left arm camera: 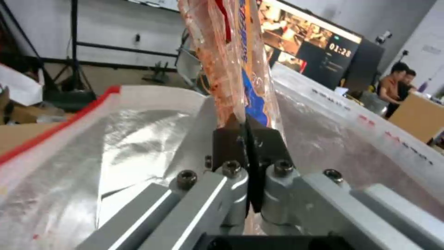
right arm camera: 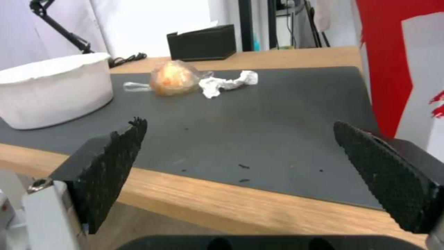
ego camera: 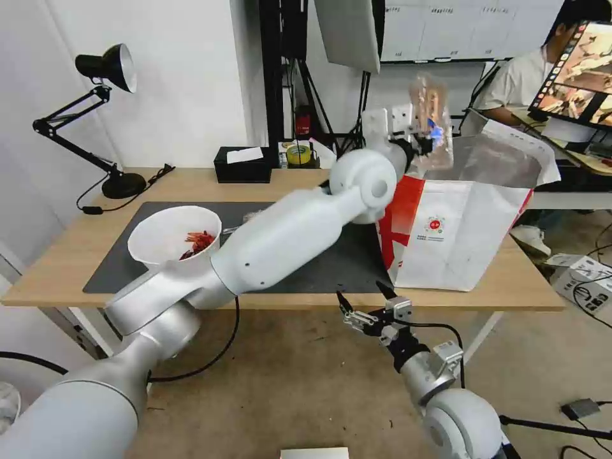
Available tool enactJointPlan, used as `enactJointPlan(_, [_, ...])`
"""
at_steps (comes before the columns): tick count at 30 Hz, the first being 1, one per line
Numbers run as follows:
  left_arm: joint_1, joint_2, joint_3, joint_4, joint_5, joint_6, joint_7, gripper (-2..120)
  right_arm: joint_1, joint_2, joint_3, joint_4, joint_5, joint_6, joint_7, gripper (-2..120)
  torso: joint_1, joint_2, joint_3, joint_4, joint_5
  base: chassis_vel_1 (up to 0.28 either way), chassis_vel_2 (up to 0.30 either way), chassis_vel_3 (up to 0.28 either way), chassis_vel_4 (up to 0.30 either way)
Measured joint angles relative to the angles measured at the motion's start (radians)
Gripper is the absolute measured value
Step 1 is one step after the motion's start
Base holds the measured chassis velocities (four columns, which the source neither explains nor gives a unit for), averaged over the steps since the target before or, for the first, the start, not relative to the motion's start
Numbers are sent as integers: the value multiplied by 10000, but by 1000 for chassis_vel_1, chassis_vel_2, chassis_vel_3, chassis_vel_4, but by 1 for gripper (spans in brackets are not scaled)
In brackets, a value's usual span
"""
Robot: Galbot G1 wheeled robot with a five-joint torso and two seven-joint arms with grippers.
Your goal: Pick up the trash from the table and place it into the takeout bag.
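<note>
The table [ego camera: 76,255], a long light-wood top, carries a dark grey mat [ego camera: 331,264] and stretches out ahead of the right gripper [ego camera: 366,299], which hangs just off the near edge with its black fingers [right arm camera: 111,163] spread wide and nothing between them. Just beyond and to the outer side of that gripper stands the takeout bag [ego camera: 459,245], white and red with a silver foil lining, its mouth gaping.

The left arm reaches across the table and ends above the bag's opening. There the left gripper [ego camera: 417,137] is clamped on the clear plastic bag, its dark pads [left arm camera: 229,146] pinched tight on the bag's lower edge; the bag stands up from the grip, smeared orange inside with a blue patch, and the foil lining lies directly below it.

Well to the left of the right gripper, on the mat, sits the white round plastic bowl [ego camera: 173,239] holding red crayfish shells [ego camera: 199,242]. In the right wrist view, farther across the mat from the open fingers, the bagged tan bun [right arm camera: 173,78] lies touching the crumpled white tissue [right arm camera: 227,83]. Behind them, at the table's far edge, is a black tissue box [ego camera: 241,164].
</note>
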Motion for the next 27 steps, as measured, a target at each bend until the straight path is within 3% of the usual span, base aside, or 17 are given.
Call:
enactJointPlan(10, [25,196,300,-162,-6,70,54,0,-25,22,8,21,2,18,12,100,0,0,0,1,0,0,0,0,0])
enactJointPlan(27, [30,322,165,-380,-425,256,123,57,-276,125,161,200,8,19,70,100,1,0,0,1,0,0,0,0,0])
